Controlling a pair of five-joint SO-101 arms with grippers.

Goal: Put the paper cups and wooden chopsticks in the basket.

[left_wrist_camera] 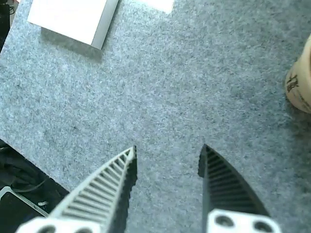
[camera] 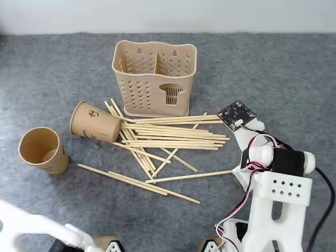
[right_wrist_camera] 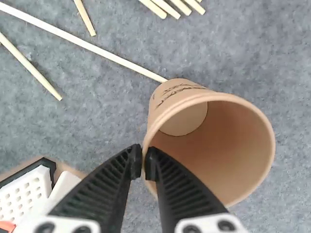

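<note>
The beige basket (camera: pixel 152 94) stands upright at the top centre of the high view on the grey table (camera: pixel 278 68), its two compartments open upward. Just below it the wooden chopsticks (camera: pixel 173 137) lie flat on the table. Most run left to right in a loose bundle, a few cross it at an angle, and several longer ones lie lower down toward the middle of the frame.

A lying cup (camera: pixel 96 122) rests on its side at the left end of that bundle, touching the chopsticks. An upright cup (camera: pixel 42 149) stands mouth up near the left edge, apart from them. The right arm (camera: pixel 275 178) fills the lower right of the frame, and the left arm (camera: pixel 31 226) shows in the bottom left corner.

In the right wrist view the right hand (right_wrist_camera: pixel 141 160) is clamped on the rim of a third cup (right_wrist_camera: pixel 214 141), with the rim pinched between the fingertips. The cup's mouth faces the camera and its round bottom is visible inside. A long chopstick (right_wrist_camera: pixel 82 43) runs from the upper left of that frame to the cup's far wall. I cannot tell whether this cup rests on the table or is lifted.

In the left wrist view the left hand (left_wrist_camera: pixel 167 155) has its fingers spread apart over the grey table. A paper cup (left_wrist_camera: pixel 299 82) shows at the right edge, and a white box (left_wrist_camera: pixel 73 19) lies at the upper left.
</note>
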